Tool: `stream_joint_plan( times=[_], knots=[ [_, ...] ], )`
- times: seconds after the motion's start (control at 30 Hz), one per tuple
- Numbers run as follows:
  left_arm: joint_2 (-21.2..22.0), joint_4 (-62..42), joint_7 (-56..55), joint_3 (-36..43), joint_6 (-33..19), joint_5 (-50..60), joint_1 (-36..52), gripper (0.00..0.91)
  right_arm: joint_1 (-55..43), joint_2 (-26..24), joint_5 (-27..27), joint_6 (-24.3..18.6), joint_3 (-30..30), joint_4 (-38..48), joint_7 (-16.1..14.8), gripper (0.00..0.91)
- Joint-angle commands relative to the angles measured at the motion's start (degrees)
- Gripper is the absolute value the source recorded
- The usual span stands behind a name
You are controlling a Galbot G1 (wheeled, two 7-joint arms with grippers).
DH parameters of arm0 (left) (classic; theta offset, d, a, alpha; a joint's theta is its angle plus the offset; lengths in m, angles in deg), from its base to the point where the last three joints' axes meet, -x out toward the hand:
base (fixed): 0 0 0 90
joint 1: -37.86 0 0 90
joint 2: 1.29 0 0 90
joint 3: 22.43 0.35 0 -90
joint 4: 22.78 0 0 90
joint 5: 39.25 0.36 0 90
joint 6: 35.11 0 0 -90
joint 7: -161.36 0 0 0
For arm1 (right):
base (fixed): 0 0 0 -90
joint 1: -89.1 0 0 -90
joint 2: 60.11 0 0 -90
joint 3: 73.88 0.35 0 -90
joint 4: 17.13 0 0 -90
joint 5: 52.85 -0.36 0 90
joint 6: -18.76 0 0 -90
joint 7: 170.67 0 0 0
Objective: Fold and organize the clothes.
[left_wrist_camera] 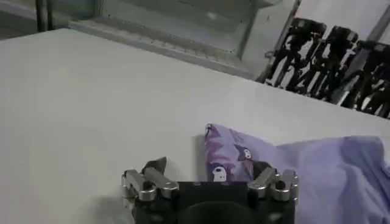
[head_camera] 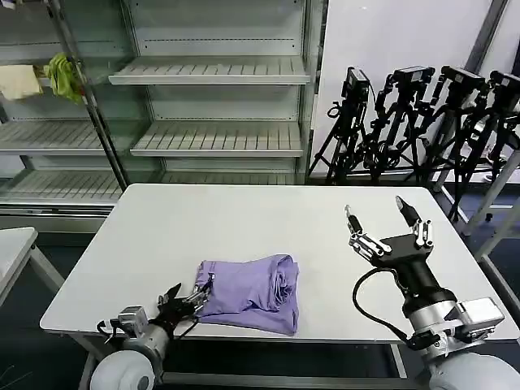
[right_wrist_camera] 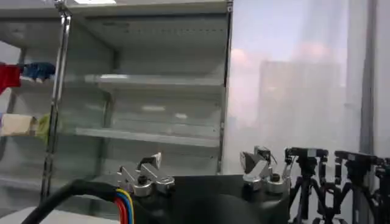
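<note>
The left gripper (head_camera: 188, 301) sits low at the near left edge of the table (head_camera: 187, 227), its fingers spread apart with the T-shirt's left edge between them. In the left wrist view the same gripper (left_wrist_camera: 210, 176) has one finger on bare tabletop and the other finger against the near corner of the T-shirt (left_wrist_camera: 304, 167).

The T-shirt (head_camera: 252, 292) lies folded into a compact lavender bundle near the front edge of the table, slightly left of centre, its right side rolled into soft folds. At the corner next to the left gripper a darker purple-and-white print (left_wrist_camera: 228, 159) shows; no writing on it can be read.

The right gripper (head_camera: 388, 221) is raised above the right part of the table, well apart from the T-shirt, fingers wide open and empty. In the right wrist view it (right_wrist_camera: 201, 167) points toward the shelving (right_wrist_camera: 146, 79).

Behind the table stand empty metal shelves (head_camera: 215, 73), a yellow-green cloth (head_camera: 63, 75) and a cream cloth (head_camera: 18, 81) at upper left, and black tripods (head_camera: 422, 122) at the right.
</note>
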Motion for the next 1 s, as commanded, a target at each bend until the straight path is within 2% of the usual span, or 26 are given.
stream_joint_plan(
  times=[0.03,0.1,0.27,0.47,1.0],
  knots=[
    [0.71,-0.56,0.22,0.35,0.16,0.71,-0.63,0.242,0.17,-0.06,-0.11,-0.12,0.23,-1.36,-0.07,0.907],
    [0.95,-0.34,0.33,0.59,0.16,1.09,-0.84,0.171,0.24,-0.07,-0.11,-0.16,0.28,-1.35,-0.07,0.907],
    [1.24,0.54,0.63,0.91,0.18,1.71,-1.37,0.121,0.40,-0.10,-0.22,-0.23,0.44,-1.53,-0.10,0.907],
    [1.26,0.98,0.88,0.86,0.17,1.91,-1.48,0.010,0.59,-0.04,-0.30,-0.28,0.66,-1.62,-0.11,0.907],
    [1.33,2.19,1.60,0.85,0.15,2.59,-1.30,0.010,1.18,-0.17,-0.30,-0.24,1.04,-2.28,-0.12,0.907]
  ],
)
